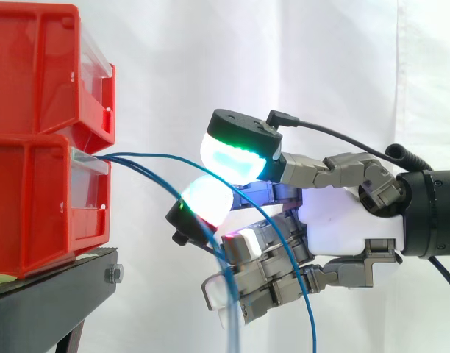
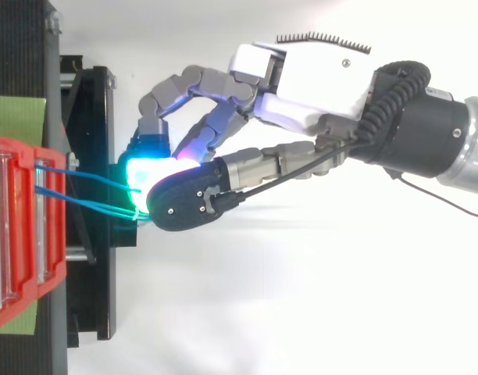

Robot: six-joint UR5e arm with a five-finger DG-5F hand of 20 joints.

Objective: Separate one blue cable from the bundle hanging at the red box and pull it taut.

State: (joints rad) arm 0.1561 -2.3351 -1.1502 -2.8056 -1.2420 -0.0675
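1. The curtain (image 1: pixel 320 59) is hanging white behind the whole scene in the side view.
2. The bins (image 1: pixel 34 198), two red ones stacked, are sitting at the left edge of the side view. In the top view they are lying along the lower left edge.
3. The stand (image 1: pixel 48 294) is carrying the bins and showing black in the lower left corner of the side view.
4. The arm (image 1: pixel 438 213) is stretching in from the right edge at mid height in the side view, and from the upper right in the top view.
5. The hand (image 1: pixel 343 220) is reaching left toward the bins, sitting centre and right in the frame. Its fingers are curling inward behind the cables. The glowing pads (image 1: pixel 229 158) are sitting close together, green and cyan above, magenta below.
6. The cables (image 1: pixel 140 156) are running blue out of the lower bin's front. They are arching right in front of the curled fingers, then dropping to the bottom edge. One is looping wider than the others and passing in front of the hand. In the top view they are converging from the bin toward the pads, left of centre.
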